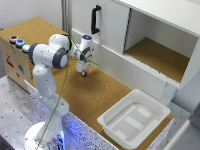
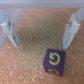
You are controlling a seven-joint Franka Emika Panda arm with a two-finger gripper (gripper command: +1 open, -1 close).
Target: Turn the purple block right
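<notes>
- The gripper (image 2: 39,30) hangs spread above the purple block (image 2: 55,60), near the counter's (image 1: 90,95) back edge.
- The block sits off-centre; descending now risks a fingertip clipping and shoving it.

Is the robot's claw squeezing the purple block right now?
No, the gripper is open, and the purple block sits on the cork apart from both fingers.

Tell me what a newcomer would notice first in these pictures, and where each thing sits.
The white robot arm dominates, reaching over the cork-topped table with its gripper pointing down in front of the white cabinet. A white tray sits at the table's end toward the exterior view's right. In the wrist view, the purple block, bearing a yellow symbol, lies on the cork near the open fingers.
</notes>
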